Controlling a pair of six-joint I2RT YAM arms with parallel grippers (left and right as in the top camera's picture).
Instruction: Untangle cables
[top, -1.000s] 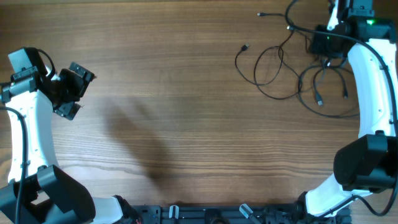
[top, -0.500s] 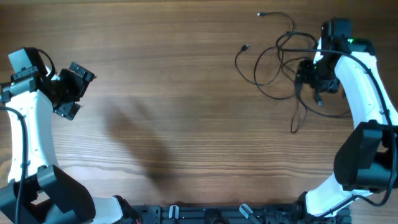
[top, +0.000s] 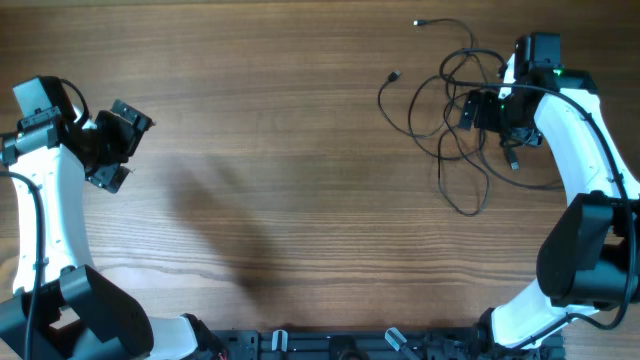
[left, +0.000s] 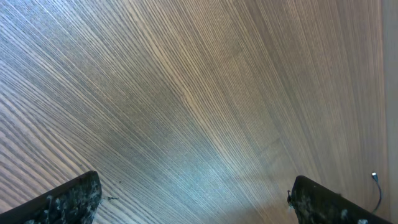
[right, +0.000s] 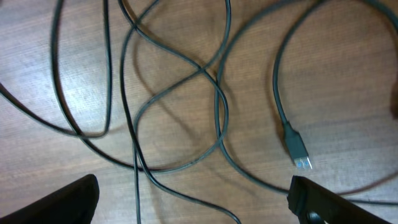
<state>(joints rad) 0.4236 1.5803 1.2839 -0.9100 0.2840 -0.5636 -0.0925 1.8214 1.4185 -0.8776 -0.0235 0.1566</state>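
Observation:
The cables (top: 447, 128) lie as a loose tangle of thin dark wires on the wooden table at the far right, with one long loop (top: 465, 211) reaching toward the front. My right gripper (top: 490, 120) hovers over the tangle's right side, open and holding nothing. In the right wrist view the crossing strands (right: 219, 109) and a small plug end (right: 297, 151) lie on the wood just beyond my right gripper (right: 193, 208). My left gripper (top: 123, 147) stands open far off at the table's left edge. My left gripper (left: 193, 205) shows only bare wood between its fingers.
Two free plug ends lie at the tangle's far side (top: 418, 22) and left side (top: 396, 74). The right arm's own thicker black cable (top: 580, 95) runs along its white link. The table (top: 300, 180) spans the view between both arms.
My right gripper went from shut to open and moved from the far right edge left and forward over the tangle. The cables were dragged along, and one loop now stretches toward the front.

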